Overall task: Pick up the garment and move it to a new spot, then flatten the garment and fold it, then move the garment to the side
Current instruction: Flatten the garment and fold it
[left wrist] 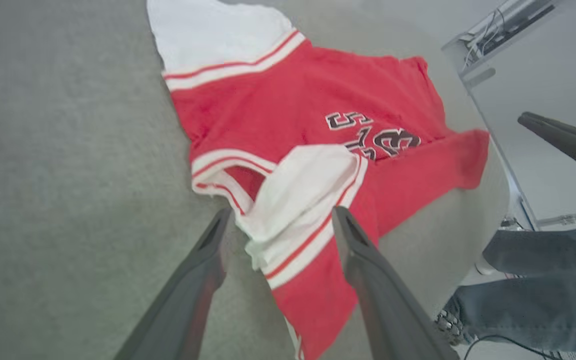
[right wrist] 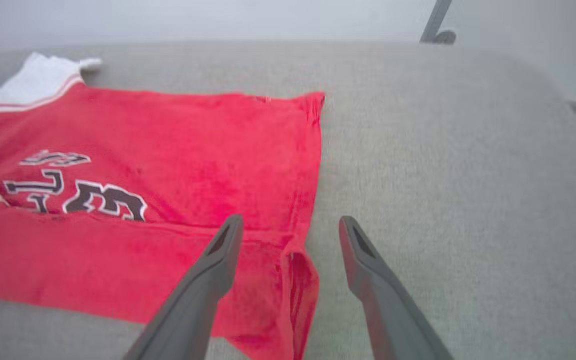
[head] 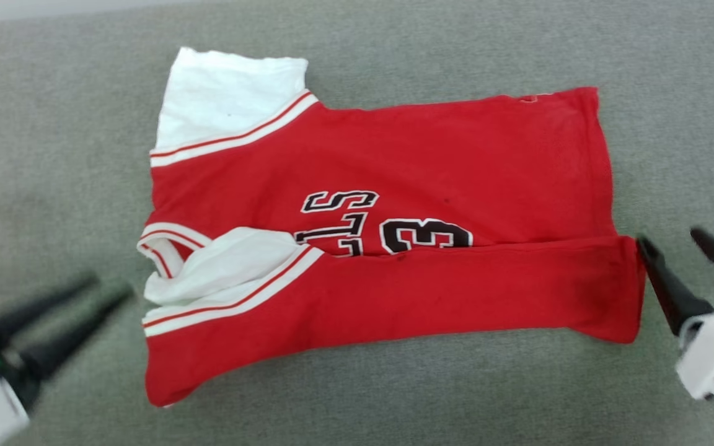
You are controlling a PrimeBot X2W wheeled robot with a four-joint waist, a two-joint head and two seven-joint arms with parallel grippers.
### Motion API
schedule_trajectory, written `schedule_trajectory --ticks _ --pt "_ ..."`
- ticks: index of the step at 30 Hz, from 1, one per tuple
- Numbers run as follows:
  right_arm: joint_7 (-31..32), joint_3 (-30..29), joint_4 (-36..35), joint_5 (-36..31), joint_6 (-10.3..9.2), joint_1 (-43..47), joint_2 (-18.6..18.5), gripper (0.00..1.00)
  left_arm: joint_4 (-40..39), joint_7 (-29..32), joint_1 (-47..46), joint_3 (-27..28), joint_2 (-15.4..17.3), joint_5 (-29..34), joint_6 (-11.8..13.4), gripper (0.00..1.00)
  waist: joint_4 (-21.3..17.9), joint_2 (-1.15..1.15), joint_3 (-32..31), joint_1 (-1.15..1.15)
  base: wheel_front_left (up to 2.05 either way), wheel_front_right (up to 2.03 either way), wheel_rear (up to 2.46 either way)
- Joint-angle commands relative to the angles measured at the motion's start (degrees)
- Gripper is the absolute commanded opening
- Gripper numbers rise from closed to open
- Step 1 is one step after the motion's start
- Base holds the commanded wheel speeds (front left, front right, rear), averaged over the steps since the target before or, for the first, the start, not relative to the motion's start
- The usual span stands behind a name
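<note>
Red soft-cotton T-shirt (head: 431, 148), white sleeves, looks limp and light; pinch its corners; left gripper (head: 111, 285), right gripper (head: 668, 235) flank it, jaws open.

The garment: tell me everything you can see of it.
The garment is a red T-shirt of soft-looking knit with white sleeves, red-and-white stripe trim and black white-outlined print with a 3. It lies flat on the grey fabric surface, collar end toward the robot's left, hem right, its near side folded over part of the print. The left gripper and right gripper stand open off its ends, holding nothing.
</note>
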Motion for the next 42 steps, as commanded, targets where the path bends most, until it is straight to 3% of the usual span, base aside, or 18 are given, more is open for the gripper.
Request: schedule_trajectory --ticks 1,2,9,10,19,23,29,35,38,40,42 --pt "-5.23 0.96 0.78 -1.36 -0.09 -1.39 1.57 1.0 1.59 -1.94 -1.9 2.04 -0.09 -0.99 0.04 1.0 -1.4 0.0 -0.06 0.0 0.0 0.0 0.0" --pt "-5.23 0.96 0.78 -1.36 -0.09 -1.39 1.57 1.0 1.59 -1.94 -1.9 2.04 -0.09 -0.99 0.04 1.0 -1.4 0.0 -0.06 0.0 0.0 0.0 0.0" --pt "-22.53 5.37 5.29 -7.33 -0.09 -3.91 6.33 1.0 11.29 0.69 -10.63 5.52 -3.31 2.95 0.04 1.0 -6.48 0.0 1.28 0.0 0.0 0.0 0.0" --pt "-26.84 6.03 6.45 -8.41 -0.09 -4.66 7.31 1.0 14.91 2.61 -14.53 5.94 -5.26 4.96 0.08 1.0 -8.47 0.0 2.08 0.0 0.0 0.0 0.0" --pt "-40.14 9.24 8.99 -7.48 -0.09 -4.98 8.8 1.0 32.75 12.56 -32.72 4.33 -13.48 16.27 0.21 1.0 -16.02 0.0 5.26 0.0 0.0 0.0 0.0" --pt "-43.56 10.83 10.01 -5.73 -0.09 -4.2 8.85 1.0 39.68 22.83 -39.26 2.23 -14.72 16.21 0.06 1.0 -18.8 0.0 6.38 0.0 0.0 0.0 0.0" --pt "-45.79 12.29 11.12 -4.77 -0.09 -3.15 8.86 1.0 43.98 36.13 -46.91 -0.97 -14.32 17.22 -0.01 1.0 -21.33 0.0 8.46 0.0 0.0 0.0 0.0" --pt "-46.83 14.26 11.82 -4.62 -0.09 -2.95 8.85 1.0 47.35 44.86 -49.37 -4.7 -13.69 18.29 -0.02 1.0 -22.86 0.0 10.02 0.0 0.0 0.0 0.0" --pt "-46.88 14.63 11.79 -4.72 -0.09 -2.69 8.85 1.0 47.87 46.45 -49.58 -6.13 -13.18 19.21 0.09 1.0 -23.1 0.0 10.48 0.0 0.0 0.0 0.0" --pt "-46.6 14.35 11.62 -4.74 -0.09 -2.88 8.84 1.0 48.05 47.4 -49.63 -6.58 -13.32 18.05 0.09 0.81 -22.94 0.0 10.68 0.0 0.0 0.0 0.0" --pt "-46.04 14.25 11.34 -5.02 -0.09 -3.64 8.85 1.0 46.58 48.23 -49.4 -7.61 -13.4 17.48 0.05 0.15 -22.54 0.0 10.91 0.0 0.0 0.0 0.0"
